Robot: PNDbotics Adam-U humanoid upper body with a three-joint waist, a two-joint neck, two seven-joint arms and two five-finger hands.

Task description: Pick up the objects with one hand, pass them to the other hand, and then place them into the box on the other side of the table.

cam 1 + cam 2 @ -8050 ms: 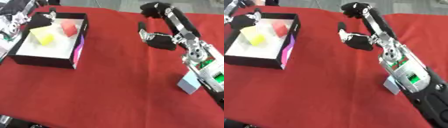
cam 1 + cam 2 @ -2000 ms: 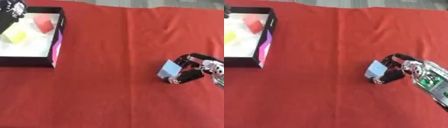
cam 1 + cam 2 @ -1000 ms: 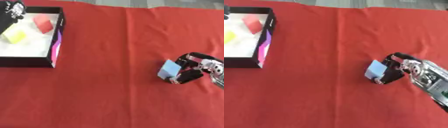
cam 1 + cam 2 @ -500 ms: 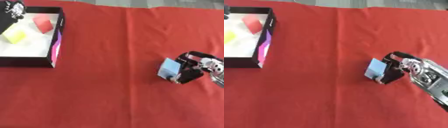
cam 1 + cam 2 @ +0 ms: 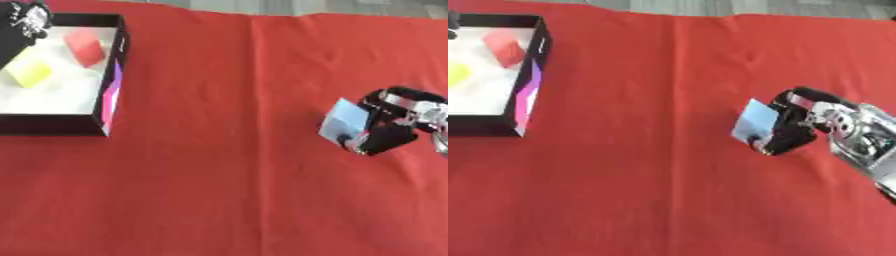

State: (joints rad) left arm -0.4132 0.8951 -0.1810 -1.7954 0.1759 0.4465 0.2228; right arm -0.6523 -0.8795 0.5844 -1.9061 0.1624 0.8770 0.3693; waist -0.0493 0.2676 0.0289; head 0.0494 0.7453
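Observation:
A light blue block (image 5: 343,120) is held tilted over the right of the red table, with my right hand (image 5: 391,129) curled round it, fingers on top and thumb below. The black box (image 5: 108,95) with a white floor stands at the far left and holds a red block (image 5: 85,46) and a yellow block (image 5: 28,73). My left hand (image 5: 26,19) shows at the top left corner over the box's far edge; its fingers are not clear.
A red cloth (image 5: 219,165) covers the whole table. The box's right wall shows a pink and purple side (image 5: 111,93). Grey floor lies beyond the table's far edge (image 5: 737,7).
The right hand has closed round the blue block and begun to lift it; the left hand has barely moved.

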